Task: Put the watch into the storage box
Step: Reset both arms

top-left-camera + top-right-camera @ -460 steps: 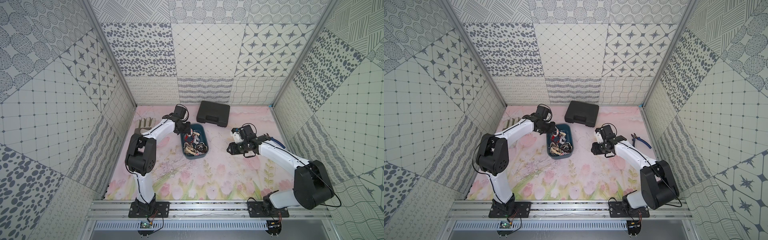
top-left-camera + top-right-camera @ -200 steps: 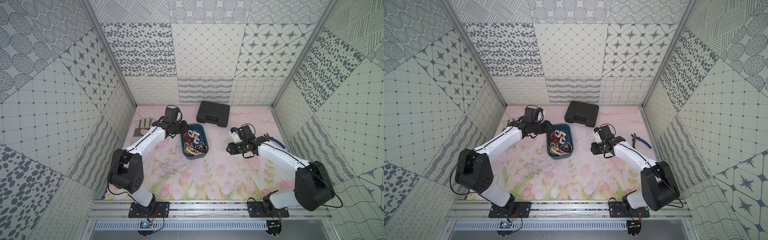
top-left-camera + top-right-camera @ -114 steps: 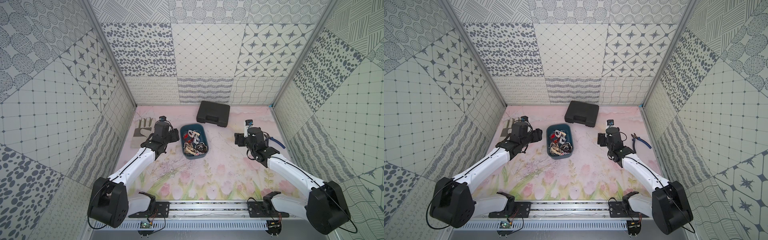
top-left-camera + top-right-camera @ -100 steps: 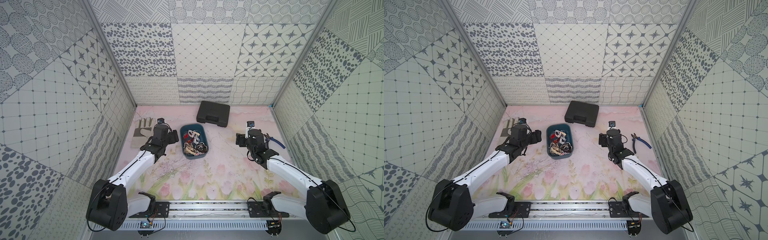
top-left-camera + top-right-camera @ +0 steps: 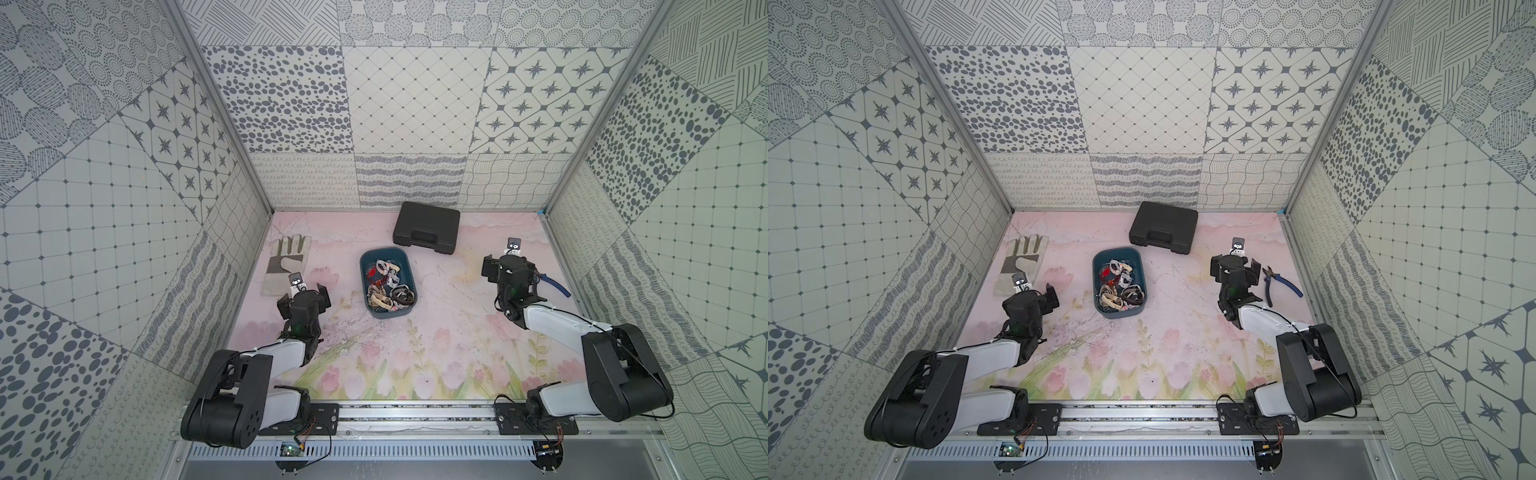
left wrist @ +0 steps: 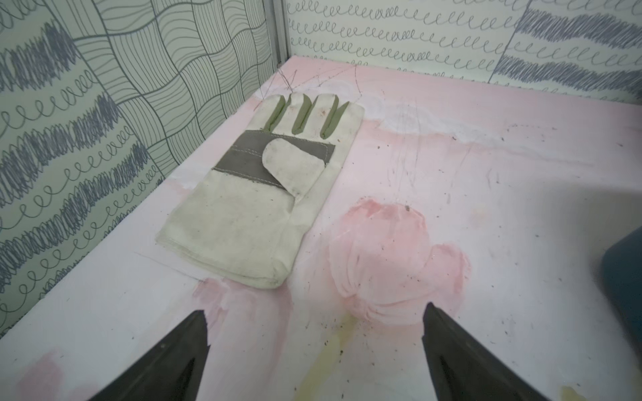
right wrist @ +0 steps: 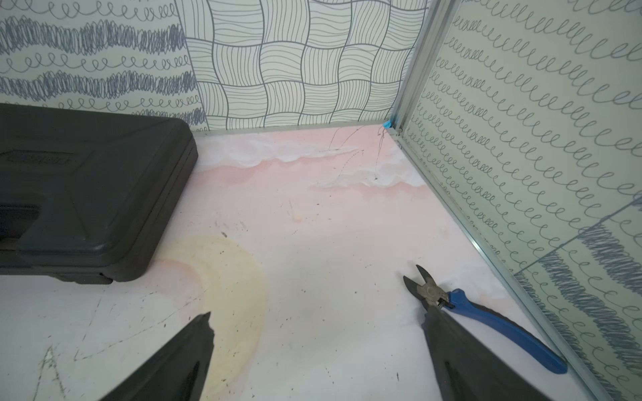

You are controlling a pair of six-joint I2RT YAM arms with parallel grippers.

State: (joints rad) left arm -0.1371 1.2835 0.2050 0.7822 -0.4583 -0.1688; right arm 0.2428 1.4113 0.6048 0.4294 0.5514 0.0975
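The storage box (image 5: 363, 272) (image 5: 1096, 272) is a teal tub at the middle of the pink mat. Several watches (image 5: 390, 291) (image 5: 1121, 291) lie piled inside it, and I see no watch outside it. My left gripper (image 5: 303, 297) (image 5: 1034, 297) hovers left of the box, apart from it. It is open and empty in the left wrist view (image 6: 315, 309), where a corner of the box (image 6: 625, 270) shows at the edge. My right gripper (image 5: 509, 264) (image 5: 1234, 264) is well right of the box, also open with nothing between its fingers (image 7: 317, 314).
A black hard case (image 5: 426, 226) (image 5: 1163, 226) (image 7: 87, 194) lies behind the box near the back wall. A work glove (image 5: 284, 266) (image 5: 1021, 262) (image 6: 264, 191) lies flat beyond the left gripper. Blue-handled cutters (image 5: 1281, 282) (image 7: 486, 319) lie beside the right gripper, near the right wall.
The left arm has left the box and drawn back toward the front rail, and the right gripper has moved toward the back wall and to the right. Both grippers have opened wide.
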